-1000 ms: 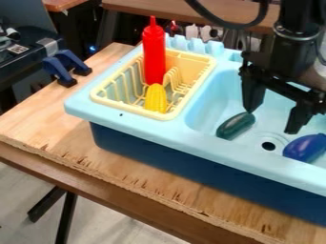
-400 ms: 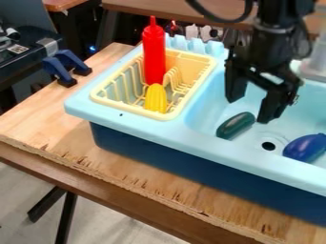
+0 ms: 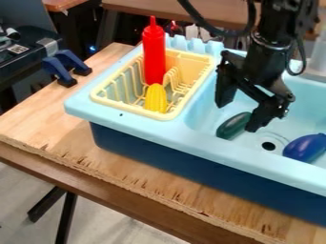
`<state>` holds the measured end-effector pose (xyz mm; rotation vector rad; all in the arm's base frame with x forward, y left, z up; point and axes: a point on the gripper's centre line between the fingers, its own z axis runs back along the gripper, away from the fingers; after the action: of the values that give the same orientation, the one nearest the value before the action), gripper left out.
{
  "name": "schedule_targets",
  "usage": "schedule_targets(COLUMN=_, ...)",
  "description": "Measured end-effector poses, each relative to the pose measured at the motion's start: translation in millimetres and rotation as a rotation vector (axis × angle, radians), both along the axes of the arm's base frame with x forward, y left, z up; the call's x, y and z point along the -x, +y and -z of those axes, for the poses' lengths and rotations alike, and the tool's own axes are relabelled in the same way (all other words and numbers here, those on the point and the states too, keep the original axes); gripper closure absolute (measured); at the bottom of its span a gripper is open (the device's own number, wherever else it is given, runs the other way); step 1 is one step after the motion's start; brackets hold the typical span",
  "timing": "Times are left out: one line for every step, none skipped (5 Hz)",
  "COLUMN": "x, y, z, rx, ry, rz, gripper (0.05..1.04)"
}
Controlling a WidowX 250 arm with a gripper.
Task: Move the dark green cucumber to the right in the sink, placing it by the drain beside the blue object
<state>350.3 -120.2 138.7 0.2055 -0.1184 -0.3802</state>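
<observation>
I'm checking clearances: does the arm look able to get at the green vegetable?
Probably yes: the gripper hangs open close by the green vegetable, and nothing seems to lie between them, though the sink's front edge is near.

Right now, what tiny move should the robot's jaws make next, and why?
Probably ease down a little, still open. The gripper hangs over the sink, its jaws spread wide with nothing held, and from here they seem to line up around the green vegetable.

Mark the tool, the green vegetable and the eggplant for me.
Tool (image 3: 238, 116): camera view, midway between its fingertips.
Green vegetable (image 3: 232, 126): camera view, middle of its body.
Eggplant (image 3: 305, 147): camera view, its rounded side.
</observation>
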Motion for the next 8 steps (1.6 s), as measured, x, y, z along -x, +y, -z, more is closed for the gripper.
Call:
schedule_targets(x=1, y=5, z=1.9, rx=-0.044, ry=-0.005, rz=-0.015, gripper=0.081)
schedule_targets(x=-2, y=14, z=7.6, rx=-0.055, ry=-0.015, rz=-0.011, gripper=0.081)
schedule_targets(x=-10, y=25, z=12.0, rx=-0.04, ry=-0.043, rz=-0.011, gripper=0.081)
schedule_targets(x=-18, y=30, z=6.5, rx=-0.027, ry=-0.065, rz=-0.002, gripper=0.081)
schedule_targets(x=-25, y=31, z=4.8, rx=0.004, ry=-0.097, rz=-0.004, gripper=0.081)
schedule_targets(x=-33, y=26, z=16.3, rx=0.061, ry=-0.102, rz=0.001, gripper=0.081)
schedule_targets(x=-38, y=24, z=20.5, rx=0.094, ry=-0.123, rz=-0.011, gripper=0.081)
schedule_targets(x=-40, y=17, z=31.0, rx=0.126, ry=-0.124, rz=-0.014, gripper=0.081)
